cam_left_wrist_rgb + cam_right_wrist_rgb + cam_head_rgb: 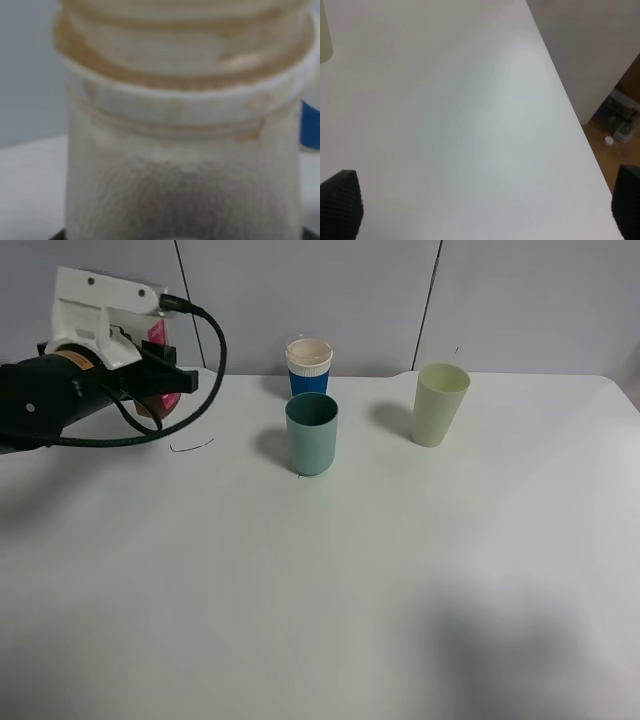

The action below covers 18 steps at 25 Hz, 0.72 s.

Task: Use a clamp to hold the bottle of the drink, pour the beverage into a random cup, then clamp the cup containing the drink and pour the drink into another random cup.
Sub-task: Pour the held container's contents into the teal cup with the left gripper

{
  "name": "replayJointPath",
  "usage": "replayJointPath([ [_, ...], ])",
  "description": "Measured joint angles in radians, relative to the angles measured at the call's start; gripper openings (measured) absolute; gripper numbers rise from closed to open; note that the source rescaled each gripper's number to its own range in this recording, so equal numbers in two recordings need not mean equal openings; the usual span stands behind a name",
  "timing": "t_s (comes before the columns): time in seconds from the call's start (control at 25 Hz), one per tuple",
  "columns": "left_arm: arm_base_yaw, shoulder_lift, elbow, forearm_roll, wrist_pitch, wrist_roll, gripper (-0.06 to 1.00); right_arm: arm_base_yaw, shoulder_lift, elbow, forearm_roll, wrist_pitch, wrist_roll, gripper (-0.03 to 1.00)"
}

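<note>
**pourwatcher:** High camera first. Your left claw (165, 380) is clamping the bottle (168, 400) way over at the left of the table (320, 600), well apart from the teal cup (311, 433). The carry is what's worrying me: if you're tilting it on the way across, the beverage is going on the table instead. The blue cup (309, 365) is also sitting just behind the teal one, so a wide swing is risking a knock.

**gripnerd:** Agreed. In the left wrist view the bottle (180, 150) is filling the whole picture, sitting right between the jaws. I'm seeing bare neck threads and no cap. It's too blurry to tell how much beverage is in there, or whether it's lifted. It's smooth plastic, so I'm guessing it could be slipping if you're rotating fast.

**pourwatcher:** In the right wrist view your right claw (482, 205) is hanging wide open over bare table (470, 100), gripping nothing. Only a sliver of the pale green cup (324, 35) is showing. No bottle here, so that arm isn't catching anything if it tips.
</note>
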Motion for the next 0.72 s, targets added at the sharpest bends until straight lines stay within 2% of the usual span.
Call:
replayJointPath([
  [0.44, -0.176, -0.018, -0.158, -0.614, 0.055, 0.738, 0.04, 0.000, 0.000, 0.000, 0.000, 0.000, 0.000, 1.00],
  [0.56, -0.202, -0.005, -0.208, -0.734, 0.058, 0.914, 0.04, 0.000, 0.000, 0.000, 0.000, 0.000, 0.000, 1.00],
  [0.72, -0.213, 0.029, -0.246, -0.825, 0.067, 1.056, 0.04, 0.000, 0.000, 0.000, 0.000, 0.000, 0.000, 1.00],
])
